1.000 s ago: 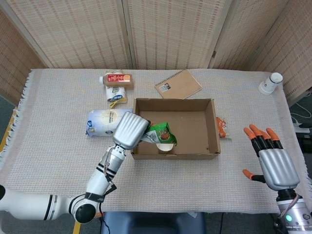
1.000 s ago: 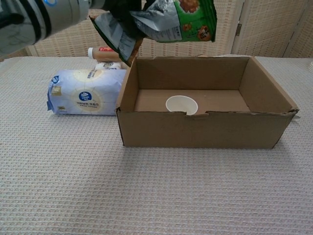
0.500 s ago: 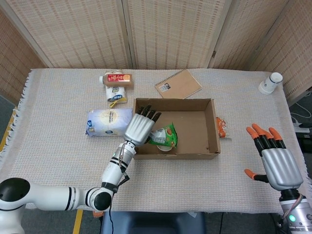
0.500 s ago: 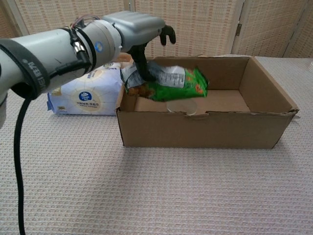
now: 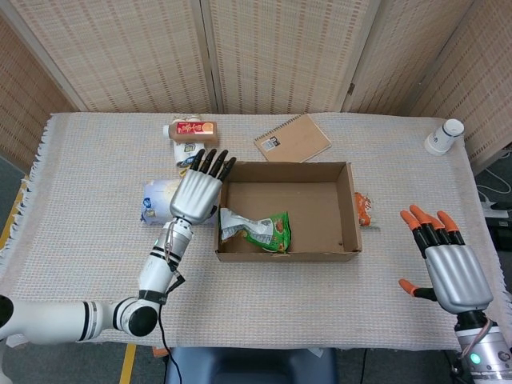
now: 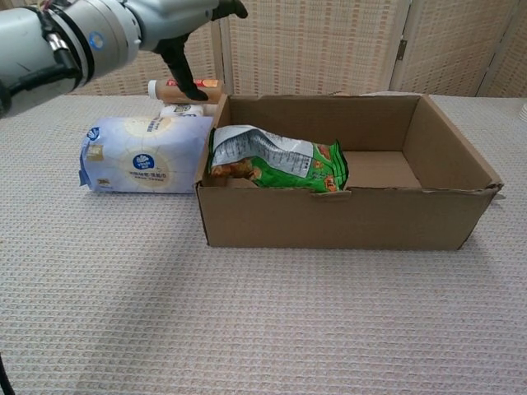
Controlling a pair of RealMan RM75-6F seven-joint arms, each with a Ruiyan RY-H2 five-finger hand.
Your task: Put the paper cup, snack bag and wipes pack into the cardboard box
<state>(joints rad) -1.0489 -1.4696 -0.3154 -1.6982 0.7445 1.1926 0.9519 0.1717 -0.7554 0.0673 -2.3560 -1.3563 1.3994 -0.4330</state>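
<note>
**Snack bag in box, both hands free**

Snack bag [image 5: 256, 230] lies inside the cardboard box [image 5: 348, 210], at the box's left-front end, crumpled, green side w/ silver back showing. In chest view the snack bag [image 6: 276, 159] rests vs. the front wall of the cardboard box [image 6: 346, 218], top edge about level w/ the rim. Paper cup not visible in either view, so can't tell where it is; the spot under the bag is hidden.

Wipes pack [image 5: 160, 200] is on the table [image 5: 96, 160], outside the box, just beside its left wall; partly covered by the left hand in head view. Chest view shows the wipes pack [image 6: 142, 153] lying flat, right end close to the box corner, can't tell if touching.

Left hand [image 5: 196, 194] is above the wipes pack, palm down, fingers [image 5: 210, 161] spread and straight, pointing away from the robot, holding nothing. In chest view the left hand [image 6: 169, 25] is up at top-left, one dark finger hanging down toward the bottles behind the box.

Right hand [image 5: 448, 260] is over the table's right-front part, well apart from the box, back of hand up, orange-tipped fingers apart, thumb out to the side, empty.

Other stuff: bottle [image 5: 192, 129] and a smaller carton [image 5: 190, 154] beyond the wipes pack, spiral notebook [image 5: 293, 138] behind the box, white bottle standing at far right, small orange item [image 5: 363, 209] just beside the box's right wall.
</note>
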